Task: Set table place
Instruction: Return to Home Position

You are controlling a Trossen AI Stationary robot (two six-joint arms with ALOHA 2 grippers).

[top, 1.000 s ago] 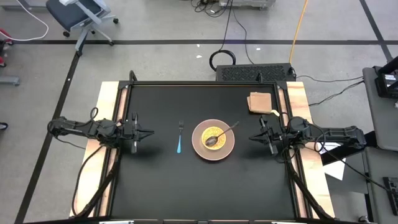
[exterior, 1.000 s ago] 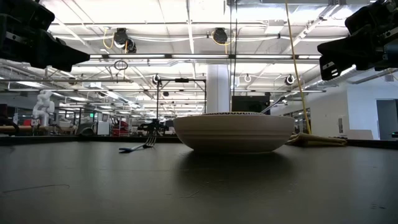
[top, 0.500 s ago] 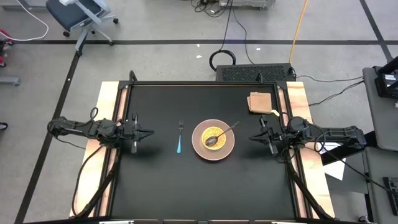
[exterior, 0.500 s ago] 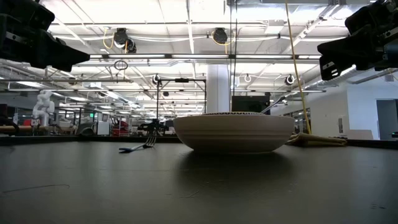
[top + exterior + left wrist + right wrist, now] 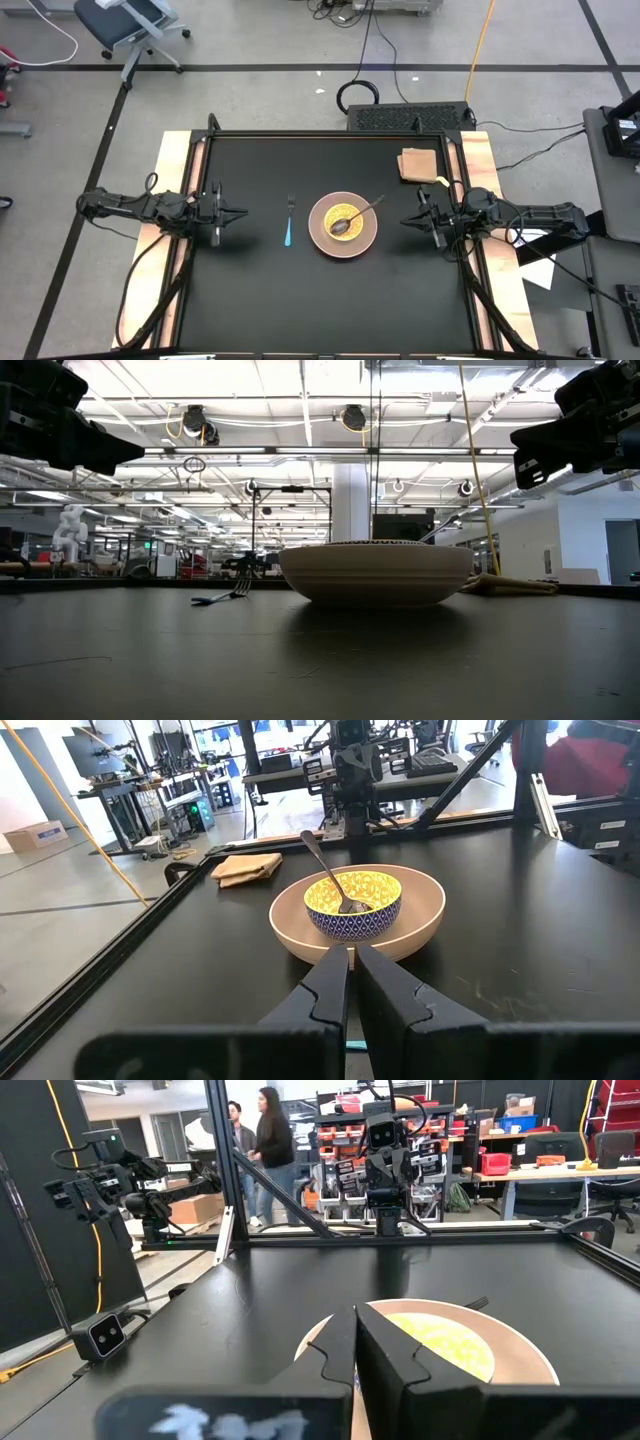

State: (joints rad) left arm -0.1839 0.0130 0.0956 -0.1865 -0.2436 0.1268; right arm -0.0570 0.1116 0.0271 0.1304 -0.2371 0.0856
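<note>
High view: black counter [image 5: 250, 290] lies centre, between both arms. Bowl [image 5: 343, 215] with spoon [image 5: 365, 210] sits on plate [image 5: 318, 232]; fork [image 5: 289, 222] just left. Left end effector [image 5: 240, 213] hovers at left edge, right end effector [image 5: 407, 221] at right edge.
Wrist views: fingers [image 5: 322, 995] together on left; fingers [image 5: 336, 1350] together on right.

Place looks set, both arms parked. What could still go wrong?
1. The spoon leans on the yellow bowl's rim, handle jutting toward the shut right gripper; a nudge might tip it out.
2. The blue fork lies loose between the brown plate and the shut left gripper; a forward sweep could knock it askew.
</note>
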